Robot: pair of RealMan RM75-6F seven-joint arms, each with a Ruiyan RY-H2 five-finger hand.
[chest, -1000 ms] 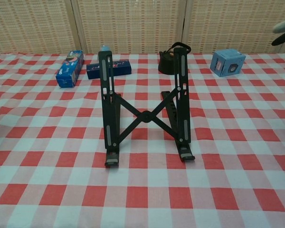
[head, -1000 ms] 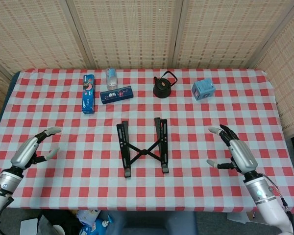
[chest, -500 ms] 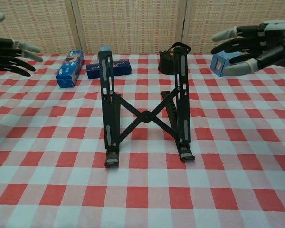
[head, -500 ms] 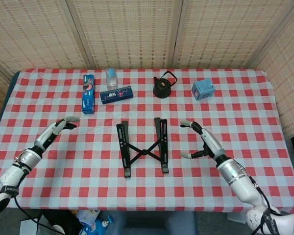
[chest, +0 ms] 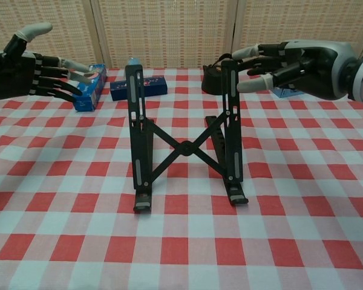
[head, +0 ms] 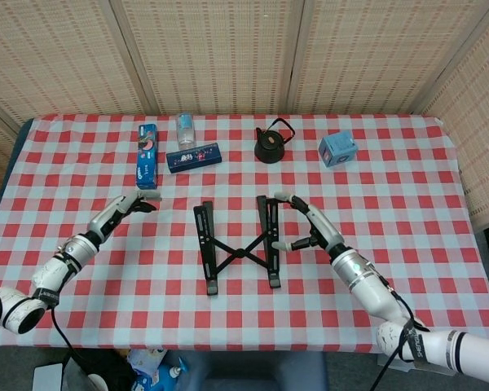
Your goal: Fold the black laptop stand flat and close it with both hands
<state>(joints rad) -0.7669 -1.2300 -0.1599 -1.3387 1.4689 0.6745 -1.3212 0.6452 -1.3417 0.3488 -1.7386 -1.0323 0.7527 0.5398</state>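
At counter centre stands the black laptop stand (head: 237, 246), unfolded: rigid, light, hinged. My right robot hand (chest: 277, 62), at 3 o'clock, and left robot hand (chest: 33, 72), at 9, are spread, empty; I'd grip both rails.

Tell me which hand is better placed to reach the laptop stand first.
The right hand: its open fingers are almost at the right rail of the laptop stand. The left hand, also open, is farther from the left rail.
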